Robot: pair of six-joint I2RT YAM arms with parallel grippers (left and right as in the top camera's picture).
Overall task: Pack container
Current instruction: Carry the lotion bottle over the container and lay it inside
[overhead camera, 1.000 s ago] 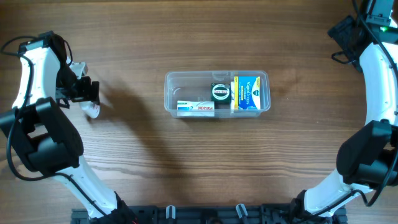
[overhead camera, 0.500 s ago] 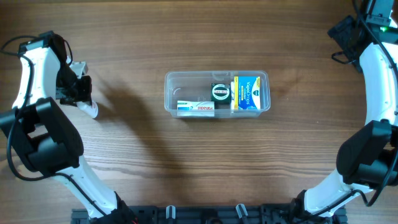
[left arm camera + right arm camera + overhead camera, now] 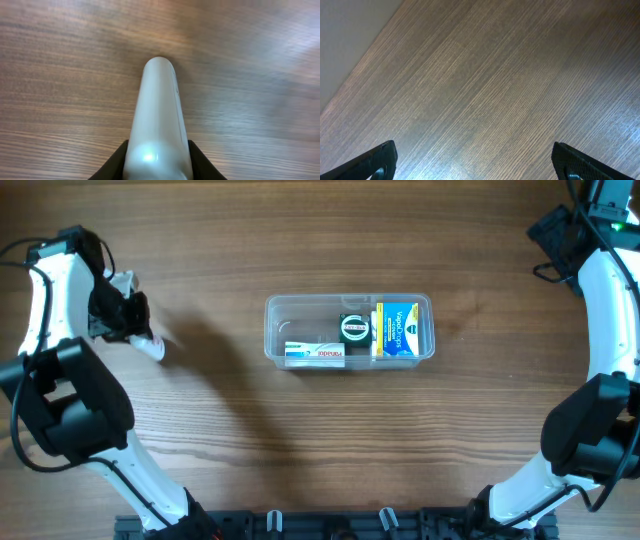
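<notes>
The container (image 3: 275,330), a clear rectangular tub, stands mid-table. Inside it are a blue and yellow box (image 3: 400,328), a round black and green item (image 3: 354,329) and a white flat box (image 3: 314,354). At the far left, my left gripper (image 3: 133,328) is shut on a small pale bottle (image 3: 153,346). In the left wrist view the bottle (image 3: 160,110) runs lengthwise between the dark fingers (image 3: 119,156), its rounded end pointing away over the wood. My right gripper (image 3: 477,162) is open, with bare tabletop between its wide-apart fingertips (image 3: 380,157).
The right arm (image 3: 600,290) rises along the right edge, far from the tub. A pale surface (image 3: 345,35) lies past the table edge in the right wrist view. Brown wooden tabletop (image 3: 330,450) surrounds the container.
My left gripper closed on the bottle, which it straddled open a second ago. The bottle then shifted slightly up and to the right. The right arm has not moved.
</notes>
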